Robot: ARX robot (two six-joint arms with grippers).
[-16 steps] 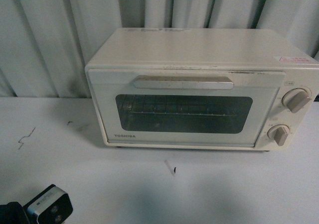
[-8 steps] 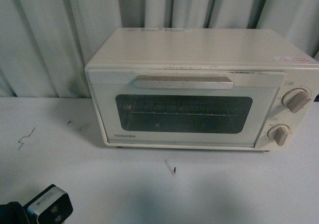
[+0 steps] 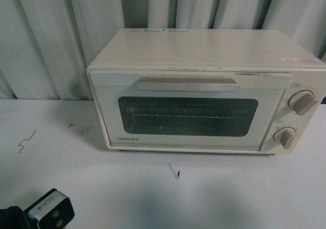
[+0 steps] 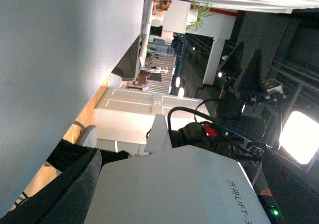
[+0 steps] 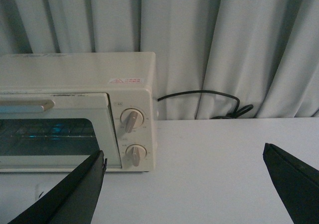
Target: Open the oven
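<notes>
The oven point(image 3: 204, 51) is a cream-white TOSHIBA box standing at the back of the white table, its door shut. A beige bar handle point(image 3: 187, 84) runs above the dark glass window point(image 3: 188, 116), and two beige knobs point(image 3: 303, 103) sit at its right. In the right wrist view the oven point(image 5: 75, 69) lies ahead and to one side. My right gripper point(image 5: 184, 184) is open, well short of it, with only bare table between its black fingers point(image 5: 75, 194). My left gripper point(image 4: 179, 189) is open and faces away into the room, with two dark fingers point(image 4: 70, 189) showing.
A grey curtain point(image 3: 51, 35) hangs behind the oven. A black power cord point(image 5: 209, 97) trails along the table's back edge beside the oven. The left arm's wrist camera block point(image 3: 50, 215) sits low at the near left of the table point(image 3: 153, 188).
</notes>
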